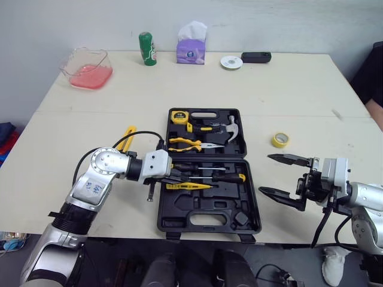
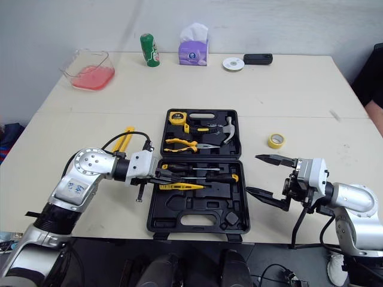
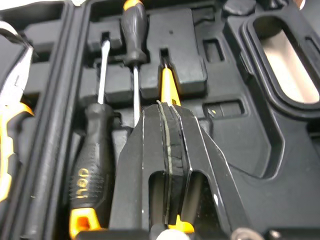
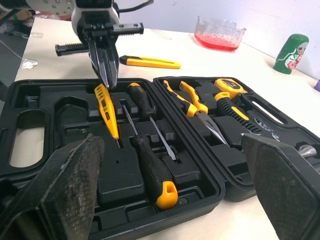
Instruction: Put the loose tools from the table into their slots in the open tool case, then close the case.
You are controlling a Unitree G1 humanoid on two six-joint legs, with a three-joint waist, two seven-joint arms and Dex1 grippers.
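The black tool case (image 1: 203,218) lies open in the middle of the table. Its far half holds a tape measure (image 1: 178,116), a hammer (image 1: 230,128) and pliers (image 1: 188,143). Two black screwdrivers (image 1: 209,173) and a yellow tester screwdriver (image 1: 188,186) lie in the near half. My left gripper (image 1: 177,173) is shut, its tips right over the tester's (image 3: 167,85) handle end; I cannot tell whether they touch it. My right gripper (image 1: 264,173) is open and empty, low over the table just right of the case. A yellow utility knife (image 1: 128,136) lies left of the case.
A yellow tape roll (image 1: 280,140) lies right of the case. Along the far edge stand a pink container (image 1: 88,69), a green can (image 1: 148,49), a tissue box (image 1: 191,45), a white disc (image 1: 231,62) and a black device (image 1: 256,57). A person (image 1: 374,78) is at the right edge.
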